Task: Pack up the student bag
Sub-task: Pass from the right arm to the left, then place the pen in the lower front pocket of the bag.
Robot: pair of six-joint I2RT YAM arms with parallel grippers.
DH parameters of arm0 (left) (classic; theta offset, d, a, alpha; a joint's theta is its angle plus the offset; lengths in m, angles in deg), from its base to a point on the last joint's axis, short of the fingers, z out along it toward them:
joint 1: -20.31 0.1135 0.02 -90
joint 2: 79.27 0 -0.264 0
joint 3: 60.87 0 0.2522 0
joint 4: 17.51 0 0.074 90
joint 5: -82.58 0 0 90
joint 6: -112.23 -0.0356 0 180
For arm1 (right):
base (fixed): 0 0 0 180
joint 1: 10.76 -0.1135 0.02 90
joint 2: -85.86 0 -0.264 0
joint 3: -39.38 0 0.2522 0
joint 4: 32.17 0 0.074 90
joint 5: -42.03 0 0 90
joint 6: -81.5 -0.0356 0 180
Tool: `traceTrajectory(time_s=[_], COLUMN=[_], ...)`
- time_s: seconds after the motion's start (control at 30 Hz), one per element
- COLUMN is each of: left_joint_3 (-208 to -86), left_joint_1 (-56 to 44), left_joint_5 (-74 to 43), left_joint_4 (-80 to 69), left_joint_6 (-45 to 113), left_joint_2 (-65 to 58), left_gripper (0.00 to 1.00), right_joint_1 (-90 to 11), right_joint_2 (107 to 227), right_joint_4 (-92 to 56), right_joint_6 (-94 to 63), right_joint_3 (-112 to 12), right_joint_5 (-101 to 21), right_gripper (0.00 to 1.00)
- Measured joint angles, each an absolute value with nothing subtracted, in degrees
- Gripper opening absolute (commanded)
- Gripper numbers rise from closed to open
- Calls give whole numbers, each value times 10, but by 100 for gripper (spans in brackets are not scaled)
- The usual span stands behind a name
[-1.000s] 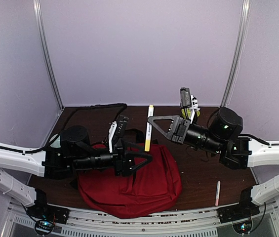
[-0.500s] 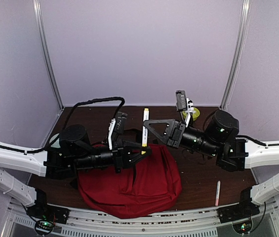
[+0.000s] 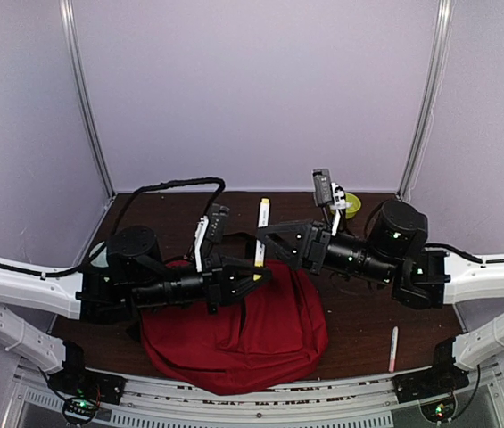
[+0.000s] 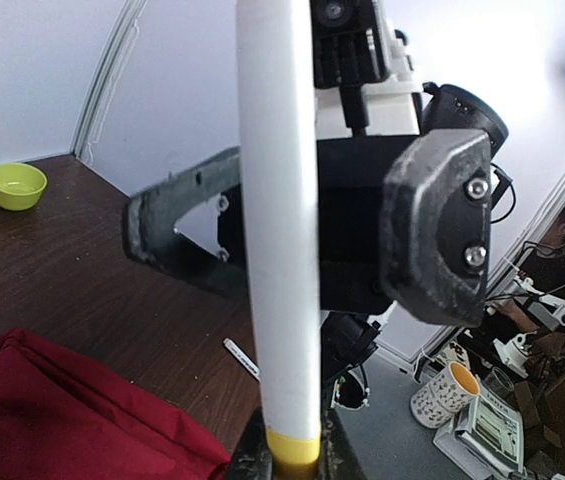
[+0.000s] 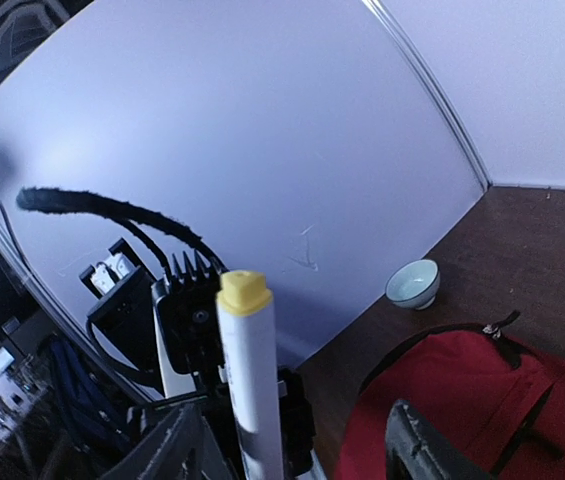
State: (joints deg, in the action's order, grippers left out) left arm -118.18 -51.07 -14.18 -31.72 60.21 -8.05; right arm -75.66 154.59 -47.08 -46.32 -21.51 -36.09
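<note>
The student bag (image 3: 238, 334), a red backpack, lies flat at the near middle of the table and also shows in the right wrist view (image 5: 462, 400). Above its far edge a white marker with yellow ends (image 3: 260, 234) stands nearly upright. My left gripper (image 3: 253, 270) is shut on the marker's lower end (image 4: 292, 445). My right gripper (image 3: 265, 242) is open, and its fingers (image 4: 437, 225) stand apart on either side of the marker (image 5: 250, 380) without touching it.
A green bowl (image 3: 350, 203) sits at the back right of the table. A pale bowl (image 5: 412, 283) stands by the left wall. A white pen (image 3: 393, 348) lies on the table right of the bag. A black cable (image 3: 176, 187) arches over the left arm.
The marker has passed from the right gripper to the left: my left gripper closed on its lower end, then my right gripper opened. The right arm moved left.
</note>
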Motion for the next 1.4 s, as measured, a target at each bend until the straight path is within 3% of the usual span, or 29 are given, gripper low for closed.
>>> traceTrajectory(time_s=[0.07,0.2,0.77,1.0,1.4], left_joint_3=[-1179,-1166,-1161,-1214,-1305], left_joint_1=[-511,-511,-506,-495,-490], left_joint_5=[-133,-109,-14,1,-60], left_joint_4=[-302,-270,22,170,292], left_joint_6=[600,598,594,594,599], left_joint_2=[-90,-111,-147,-128,-26], left_gripper=[0,0,0,0,0], right_joint_1=[-757,-753,-646,-617,-602], right_joint_2=[1542,1518,1438,1438,1444], right_joint_4=[-442,-379,-171,-135,-113], right_joint_6=[-453,-425,-355,-355,-361], right_joint_3=[-216,-218,-218,-218,-211], right_joint_5=[-370,-398,-491,-496,-495], right_gripper=[83,86,86,85,85])
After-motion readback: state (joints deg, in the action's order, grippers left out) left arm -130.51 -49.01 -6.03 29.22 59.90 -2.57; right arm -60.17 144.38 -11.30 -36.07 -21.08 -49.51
